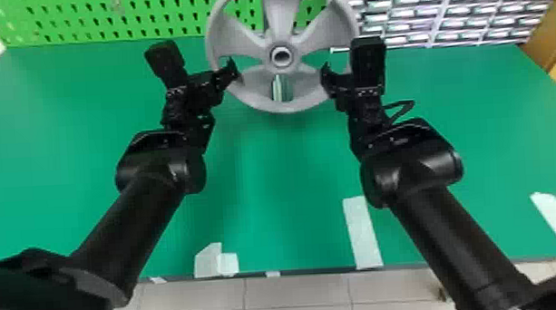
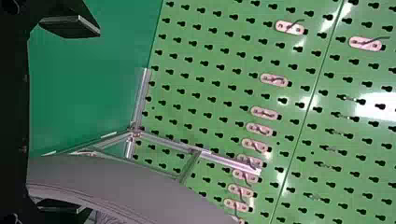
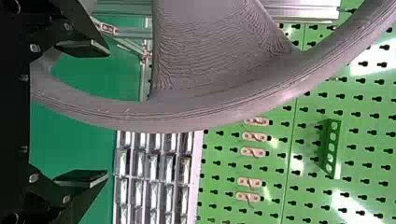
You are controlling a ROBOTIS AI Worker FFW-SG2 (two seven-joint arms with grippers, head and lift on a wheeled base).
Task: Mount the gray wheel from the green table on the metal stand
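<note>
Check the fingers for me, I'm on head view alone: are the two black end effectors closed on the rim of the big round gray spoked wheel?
Observer: No. The wrist views show the fingers standing apart on both the left end effector and the right end effector, with the rim of the gray wheel running between each pair.

Operator: OK. What does the silvery metal stand look like beyond the rim?

Observer: In the left wrist view, several straight bars of the metal stand meet at one corner joint.
</note>
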